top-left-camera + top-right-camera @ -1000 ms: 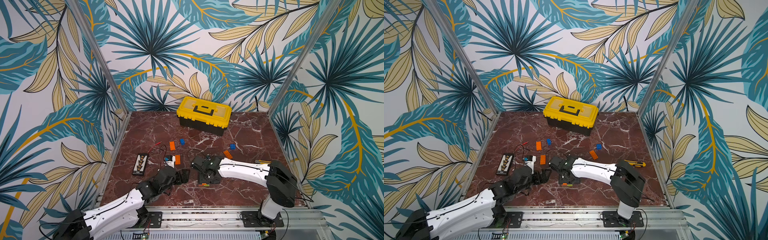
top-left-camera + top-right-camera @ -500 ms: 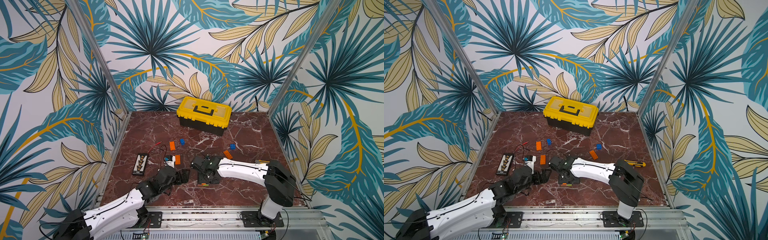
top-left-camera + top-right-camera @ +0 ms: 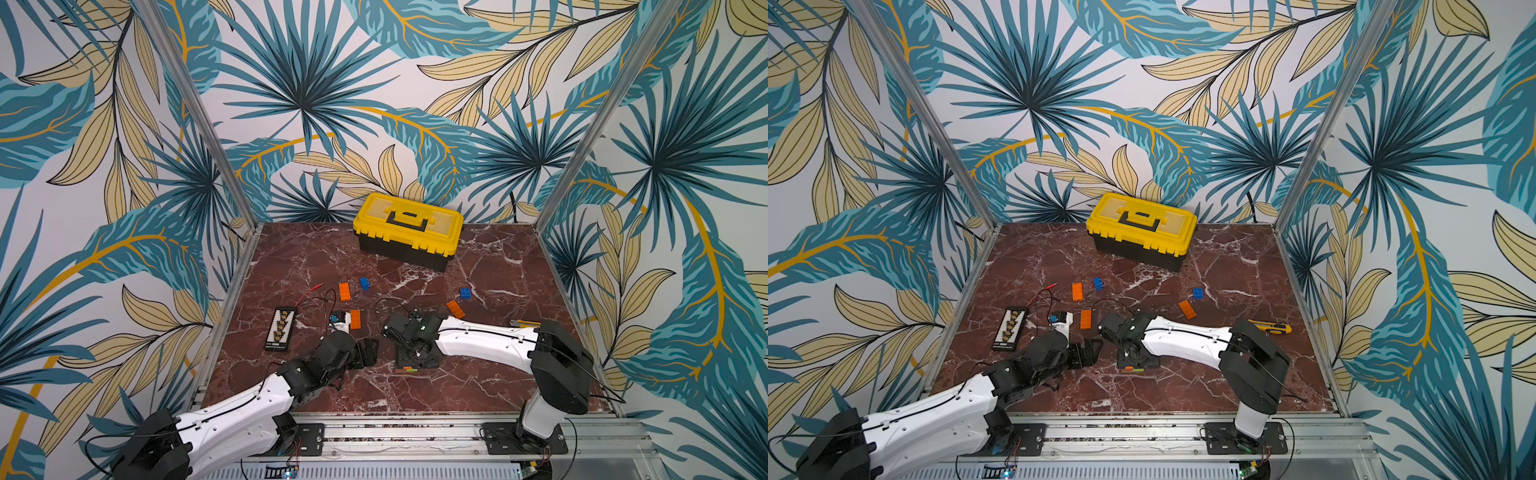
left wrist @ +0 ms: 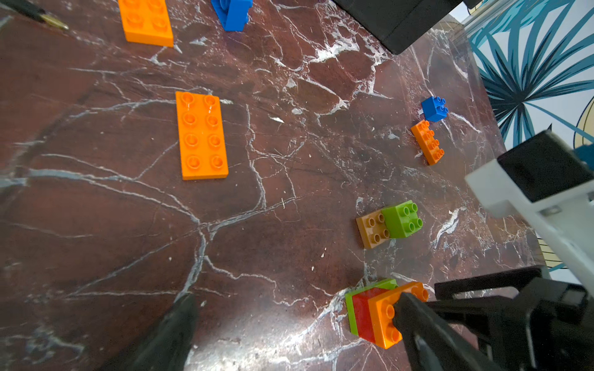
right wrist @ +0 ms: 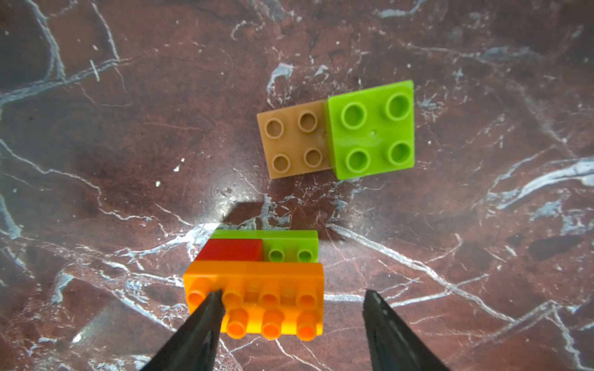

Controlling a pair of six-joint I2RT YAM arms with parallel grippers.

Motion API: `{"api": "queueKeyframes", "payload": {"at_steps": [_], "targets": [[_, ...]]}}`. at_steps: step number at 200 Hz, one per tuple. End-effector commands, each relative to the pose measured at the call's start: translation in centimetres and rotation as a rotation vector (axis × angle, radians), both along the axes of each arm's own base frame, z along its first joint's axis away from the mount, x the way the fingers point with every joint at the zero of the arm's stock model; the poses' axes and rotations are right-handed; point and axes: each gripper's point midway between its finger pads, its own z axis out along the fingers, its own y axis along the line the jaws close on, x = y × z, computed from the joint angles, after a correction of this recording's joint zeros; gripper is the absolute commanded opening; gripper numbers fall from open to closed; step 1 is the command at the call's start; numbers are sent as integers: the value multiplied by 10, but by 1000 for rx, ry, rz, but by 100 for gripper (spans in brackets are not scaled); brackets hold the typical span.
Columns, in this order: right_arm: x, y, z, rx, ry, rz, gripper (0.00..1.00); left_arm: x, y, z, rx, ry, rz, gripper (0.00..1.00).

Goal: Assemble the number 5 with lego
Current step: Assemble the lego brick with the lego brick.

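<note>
My right claw (image 5: 292,294) hangs low over the small stack of lego (image 3: 405,369) near the front of the marble tabletop (image 5: 96,144). Its jaws are partly apart and closed on nothing. One fingertip (image 5: 213,298) lies over the end studs of the orange brick (image 5: 257,273) on top, and the other stands clear past the opposite end. Under that brick sit a red brick (image 5: 231,250) and a lime green brick (image 5: 289,244). Near the stack but apart from it, a tan piece (image 5: 292,138) touches a second lime green brick (image 5: 373,128). My left claw (image 4: 295,298) is spread wide and empty beside the stack; I cannot tell whether its finger touches it. Loose orange bricks (image 4: 201,135) and blue bricks (image 4: 434,109) lie farther back.
</note>
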Motion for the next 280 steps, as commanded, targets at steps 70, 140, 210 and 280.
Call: {"api": "queueKeyframes", "payload": {"at_steps": [70, 140, 210, 280], "targets": [[-16, -28, -30, -144, 84, 25, 71, 11, 3, 26, -9, -50, 44, 100], [-10, -13, -20, -53, 43, 20, 73, 13, 5, 29, -6, -72, 53, 100], [0, 8, -3, 76, -15, 22, 73, 20, 7, 35, 16, -104, 65, 100], [8, 7, 13, 113, -94, 17, 75, 24, 5, 51, 7, -135, 59, 100]]}}
